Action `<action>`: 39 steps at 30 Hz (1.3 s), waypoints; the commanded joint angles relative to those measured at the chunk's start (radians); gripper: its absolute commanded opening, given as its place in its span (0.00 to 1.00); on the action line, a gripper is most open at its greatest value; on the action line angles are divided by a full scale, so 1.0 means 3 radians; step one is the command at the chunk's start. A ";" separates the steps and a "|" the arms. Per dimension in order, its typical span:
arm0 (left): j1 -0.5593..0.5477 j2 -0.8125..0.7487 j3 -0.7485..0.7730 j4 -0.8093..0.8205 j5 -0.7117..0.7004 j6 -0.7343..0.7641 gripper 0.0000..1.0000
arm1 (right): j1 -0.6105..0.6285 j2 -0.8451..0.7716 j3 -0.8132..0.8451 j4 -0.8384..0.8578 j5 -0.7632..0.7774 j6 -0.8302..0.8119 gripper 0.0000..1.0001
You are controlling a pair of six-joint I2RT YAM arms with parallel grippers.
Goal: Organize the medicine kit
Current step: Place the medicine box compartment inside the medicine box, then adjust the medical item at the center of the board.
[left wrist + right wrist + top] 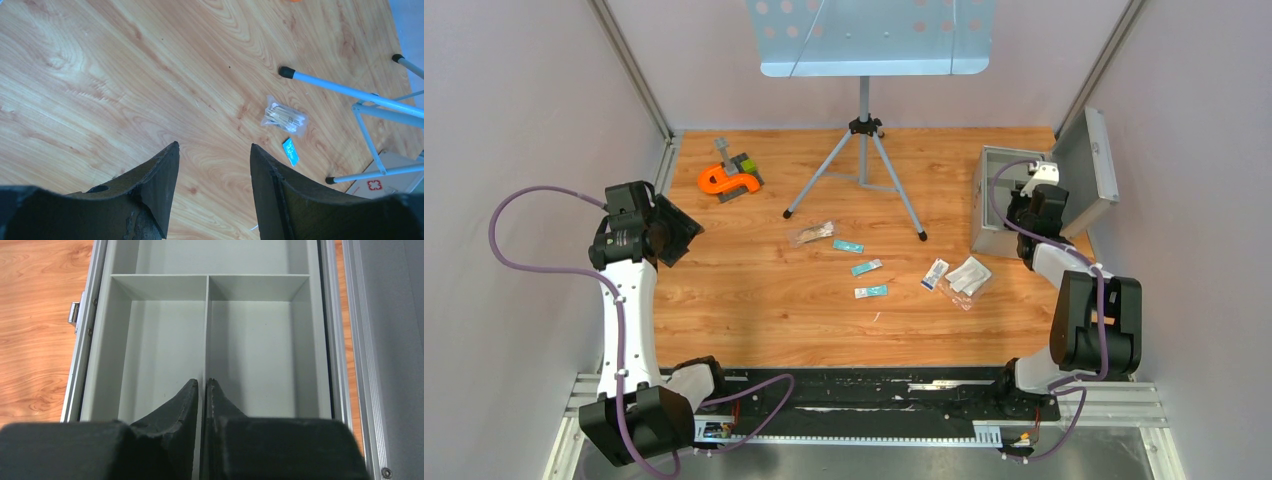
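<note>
– What lies under the camera?
– The boxy silver-grey aluminium medicine kit [82,365], open, with a shallow grey plastic tray [160,287] seated inside its rim.
– How is the tray divided?
– A thin upright grey divider [206,330] splits two long compartments side by side. A cross wall shuts them off from a third compartment along the far end.
– And the gripper?
– The black right gripper [202,382] hangs over the near end, its fingers [185,400] nearly together. The slit between them lines up with the divider; whether they touch it I cannot tell.
– Around the case?
– A small metal latch [74,314] on the left rim, the light wooden tabletop [35,340] beyond it, and the grey lid [395,340] on the right.
</note>
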 commanded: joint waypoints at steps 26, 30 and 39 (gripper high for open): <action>-0.0018 -0.0197 -0.0137 0.0354 0.0480 0.0130 0.63 | 0.0446 -0.1519 0.0182 -0.1308 -0.0084 0.0746 0.58; -0.0314 -0.0169 -0.0124 0.0390 0.0374 0.0263 0.64 | 0.1067 -0.1828 -0.0126 -0.1582 0.0082 0.1037 0.58; -0.1327 0.0016 -0.0173 0.0426 -0.0020 0.0384 0.64 | 0.1878 -0.1598 -0.0388 -0.2050 0.0564 0.1875 0.59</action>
